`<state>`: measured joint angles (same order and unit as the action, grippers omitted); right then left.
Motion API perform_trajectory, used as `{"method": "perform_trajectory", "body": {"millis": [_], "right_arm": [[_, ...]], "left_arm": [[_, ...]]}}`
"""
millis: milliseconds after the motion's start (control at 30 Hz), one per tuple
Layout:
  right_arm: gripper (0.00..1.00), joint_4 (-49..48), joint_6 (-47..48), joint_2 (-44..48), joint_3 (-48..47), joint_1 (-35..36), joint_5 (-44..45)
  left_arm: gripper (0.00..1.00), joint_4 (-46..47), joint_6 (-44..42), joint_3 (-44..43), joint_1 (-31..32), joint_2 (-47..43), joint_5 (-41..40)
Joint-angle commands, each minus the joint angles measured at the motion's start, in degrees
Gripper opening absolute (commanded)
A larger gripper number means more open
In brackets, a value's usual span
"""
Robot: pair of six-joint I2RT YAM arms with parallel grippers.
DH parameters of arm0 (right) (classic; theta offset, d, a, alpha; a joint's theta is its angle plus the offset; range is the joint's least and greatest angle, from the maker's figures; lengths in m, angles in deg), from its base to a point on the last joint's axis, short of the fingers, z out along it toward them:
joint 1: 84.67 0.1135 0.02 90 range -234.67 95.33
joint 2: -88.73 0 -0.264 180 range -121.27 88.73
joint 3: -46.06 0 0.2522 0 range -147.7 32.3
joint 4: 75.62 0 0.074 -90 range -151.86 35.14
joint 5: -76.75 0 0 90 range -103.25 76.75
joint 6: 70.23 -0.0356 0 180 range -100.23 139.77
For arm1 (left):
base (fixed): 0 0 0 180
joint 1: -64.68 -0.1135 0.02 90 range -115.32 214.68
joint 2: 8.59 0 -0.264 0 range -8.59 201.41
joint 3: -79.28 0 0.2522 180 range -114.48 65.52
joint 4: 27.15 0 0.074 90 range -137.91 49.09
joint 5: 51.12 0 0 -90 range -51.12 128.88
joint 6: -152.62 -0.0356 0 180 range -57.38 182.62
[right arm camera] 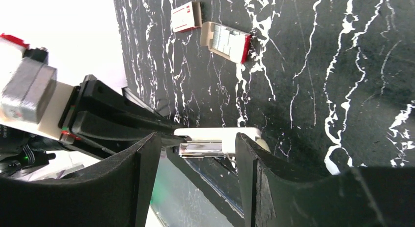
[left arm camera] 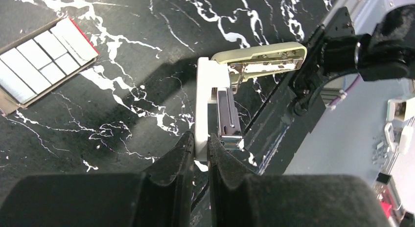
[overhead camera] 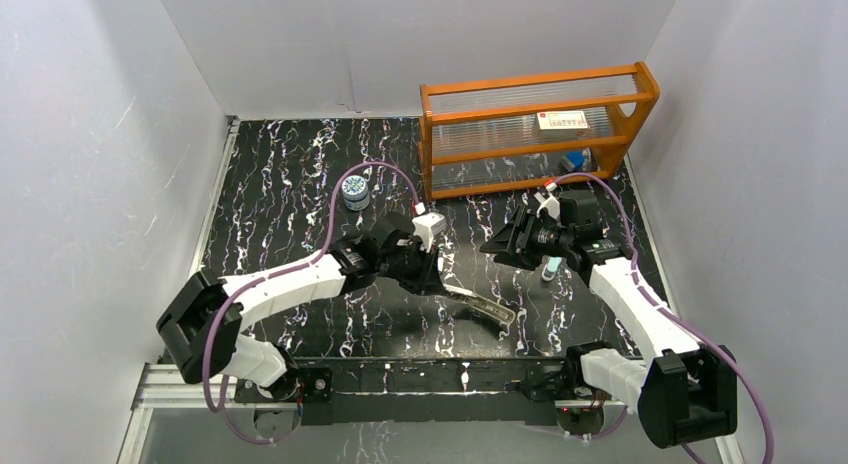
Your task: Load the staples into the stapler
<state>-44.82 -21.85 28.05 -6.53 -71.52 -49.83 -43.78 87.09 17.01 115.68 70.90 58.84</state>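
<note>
The beige stapler (overhead camera: pixel 485 306) hangs open near the table's front edge. Its lid (left arm camera: pixel 257 58) is swung up and its silvery channel (left arm camera: pixel 227 117) is bare. My left gripper (left arm camera: pixel 199 139) (overhead camera: pixel 432 274) is shut on the stapler's pale base. My right gripper (right arm camera: pixel 198 139) (overhead camera: pixel 505 246) is open and empty, its jaws behind and above the stapler without touching it. The staples (left arm camera: pixel 34 56) (right arm camera: pixel 225 38) are silver-grey blocks lying in an open red-edged cardboard tray on the table, apart from both grippers.
A red-and-white box sleeve (right arm camera: pixel 186 16) lies beside the tray. An orange rack (overhead camera: pixel 640 84) stands at the back right with a small box on top. A small round container (overhead camera: pixel 355 191) sits behind the left arm. A light-blue piece (overhead camera: pixel 550 271) is under the right wrist.
</note>
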Motion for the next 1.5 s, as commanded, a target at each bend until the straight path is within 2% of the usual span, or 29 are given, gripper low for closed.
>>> {"method": "perform_trajectory", "body": {"millis": [0, 367, 667, 733, 933, 1167, 1467], "right_arm": [[0.66, 0.66, -2.24, 3.23, -0.51, -0.14, 4.86], [0.69, 0.22, -23.02, 14.01, 3.46, -0.11, 14.19], [0.8, 4.05, -33.43, 21.42, 6.3, -0.12, 24.7], [0.83, 4.2, -34.85, 21.06, 6.56, -0.13, 25.51], [0.84, 4.39, -37.36, 17.24, 6.64, -0.07, 26.24], [0.76, 0.33, -40.02, 12.73, 8.3, 0.24, 26.82], [0.78, -4.44, -40.49, 5.37, 6.24, 6.73, 34.99]], "left_arm": [[0.0, 2.58, 6.03, -2.75, 0.02, 1.31, -3.39], [0.0, 12.64, 15.75, -5.34, -0.01, 6.9, -9.8], [0.0, 21.48, 14.82, -6.35, 0.02, 11.89, -16.93], [0.0, 23.12, 14.71, -6.1, 0.0, 12.37, -17.35], [0.0, 26.13, 12.92, -5.52, -0.02, 13.46, -18.29], [0.0, 30.66, 12.62, -3.44, -0.02, 13.42, -17.8], [0.0, 32.18, 11.82, -2.7, -0.02, 14.08, -16.71]]}}
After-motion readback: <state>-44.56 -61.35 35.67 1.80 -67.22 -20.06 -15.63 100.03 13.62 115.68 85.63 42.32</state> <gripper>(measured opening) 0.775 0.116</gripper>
